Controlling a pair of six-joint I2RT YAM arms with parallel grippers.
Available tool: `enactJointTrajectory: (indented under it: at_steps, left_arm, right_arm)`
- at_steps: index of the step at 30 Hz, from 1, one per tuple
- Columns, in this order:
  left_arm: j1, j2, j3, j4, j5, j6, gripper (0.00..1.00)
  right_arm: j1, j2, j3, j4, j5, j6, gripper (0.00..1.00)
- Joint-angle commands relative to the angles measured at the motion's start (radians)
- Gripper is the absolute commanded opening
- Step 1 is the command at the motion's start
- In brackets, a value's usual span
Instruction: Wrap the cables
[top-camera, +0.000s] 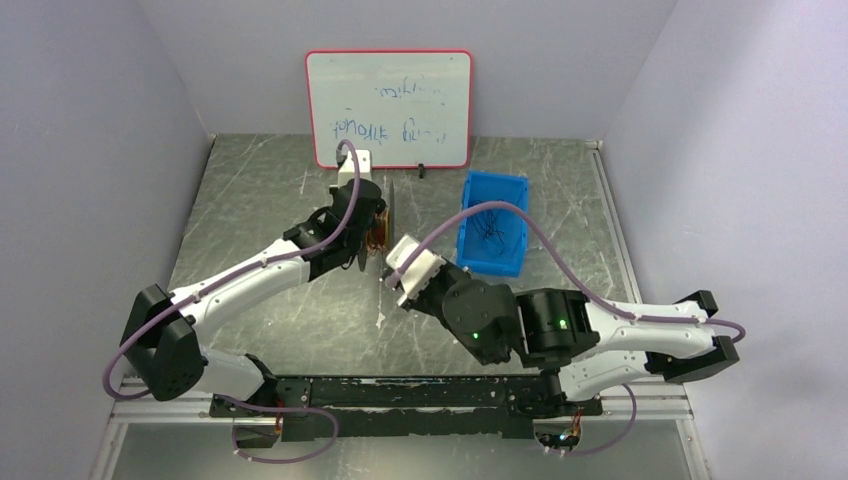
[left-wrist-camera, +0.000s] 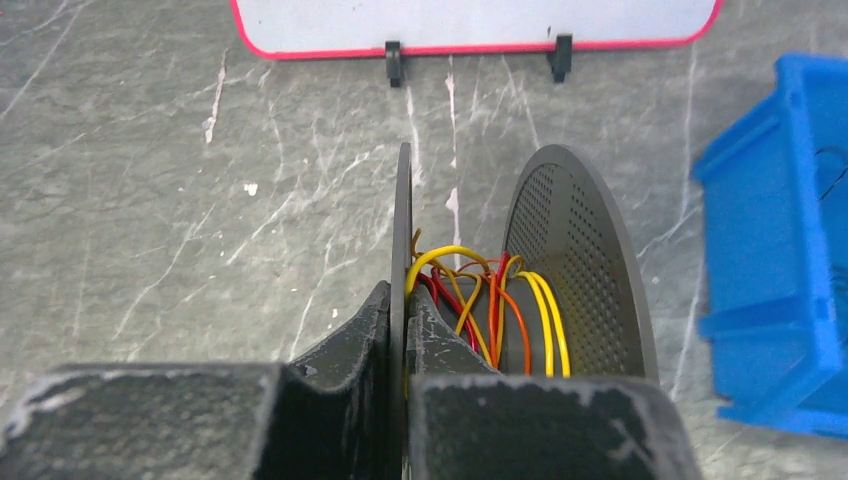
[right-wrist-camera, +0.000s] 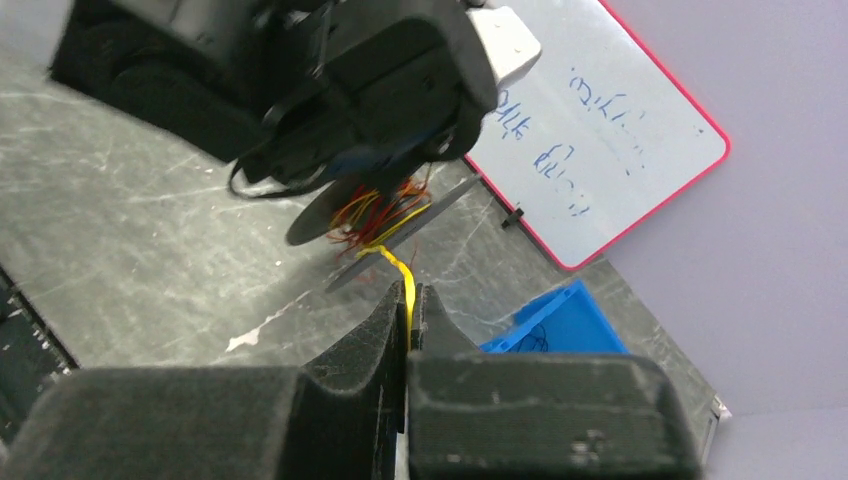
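A dark grey spool (left-wrist-camera: 575, 260) is held up above the table, with yellow, orange and red cables (left-wrist-camera: 500, 310) wound on its core. My left gripper (left-wrist-camera: 403, 310) is shut on the spool's thin left flange (left-wrist-camera: 401, 220), one finger on each side. In the right wrist view the spool (right-wrist-camera: 380, 215) hangs under the left gripper's black body (right-wrist-camera: 370, 90). From it a yellow cable (right-wrist-camera: 398, 268) runs down into my right gripper (right-wrist-camera: 410, 300), which is shut on that strand. From above, the right gripper (top-camera: 392, 278) sits just in front of the spool (top-camera: 385, 225).
A blue bin (top-camera: 492, 235) with thin dark wires inside stands right of the spool. A red-framed whiteboard (top-camera: 388, 108) leans against the back wall. The table (top-camera: 260, 190) is marble-patterned grey with walls on three sides.
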Motion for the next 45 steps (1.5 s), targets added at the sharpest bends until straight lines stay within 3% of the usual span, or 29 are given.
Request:
enactJointTrajectory:
  at_steps: [1,12,25,37,45]
  left_arm:
    - [-0.040,-0.029,-0.030,0.058,-0.063,0.049,0.07]
    - [-0.166,-0.198,-0.167,0.045,-0.041,0.067,0.07]
    - [-0.268,-0.395,-0.266,-0.033,0.029,0.054,0.07]
    - [-0.284,-0.618,-0.136,-0.214,0.320,0.119,0.07]
    - [-0.283,-0.692,0.002,-0.256,0.400,0.131,0.07]
  right_arm:
    - [-0.127,0.019,0.032,0.131,-0.172,-0.082,0.00]
    - [-0.461,0.061,-0.008,0.221,-0.449,-0.065,0.00]
    - [-0.746,0.115,-0.063,0.310,-0.702,0.051,0.00]
    - [-0.969,0.130,-0.269,0.467,-0.923,0.220,0.00]
    - [-0.999,0.092,-0.530,0.646,-1.056,0.337,0.00]
